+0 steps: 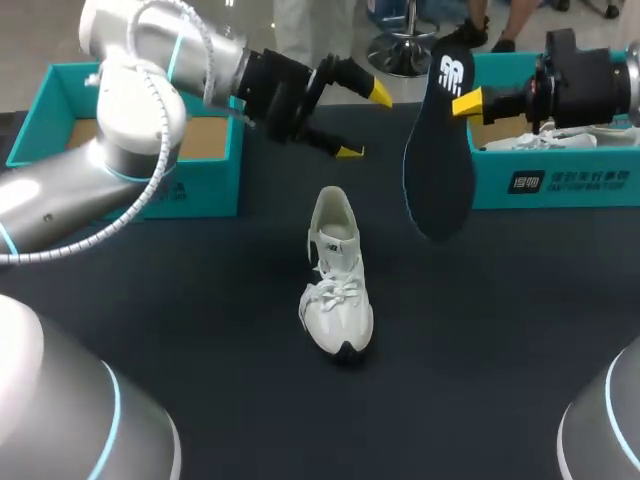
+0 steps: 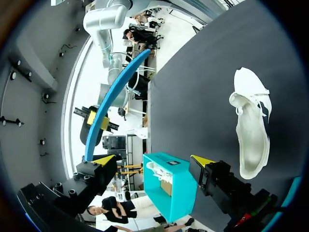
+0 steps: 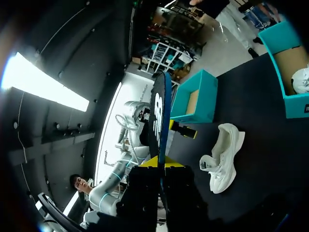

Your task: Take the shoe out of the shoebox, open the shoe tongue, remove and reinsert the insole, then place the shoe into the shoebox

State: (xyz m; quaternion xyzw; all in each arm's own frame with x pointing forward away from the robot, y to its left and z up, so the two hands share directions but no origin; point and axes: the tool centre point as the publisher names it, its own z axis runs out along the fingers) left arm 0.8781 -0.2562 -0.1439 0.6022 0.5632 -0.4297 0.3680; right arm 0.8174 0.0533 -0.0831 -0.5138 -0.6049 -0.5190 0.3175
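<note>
Right shoebox (image 1: pixel 570 185) holding a white shoe (image 1: pixel 520 143), loose shoe (image 1: pixel 338 285) between boxes, right hand (image 3: pixel 163 164) gripping insole (image 1: pixel 438 170), left hand (image 1: pixel 365 123) spread wide

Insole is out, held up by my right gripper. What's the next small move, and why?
Probably bring the left gripper to the insole to take it over from the right gripper. The insole is clamped aloft, clear of the white shoe, and the left gripper is open, free to take the insole.

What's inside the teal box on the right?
A white laced shoe lies inside the teal cardboard shoebox. Its front wall and the right pincer holding the dark insole cover the rest.
</note>
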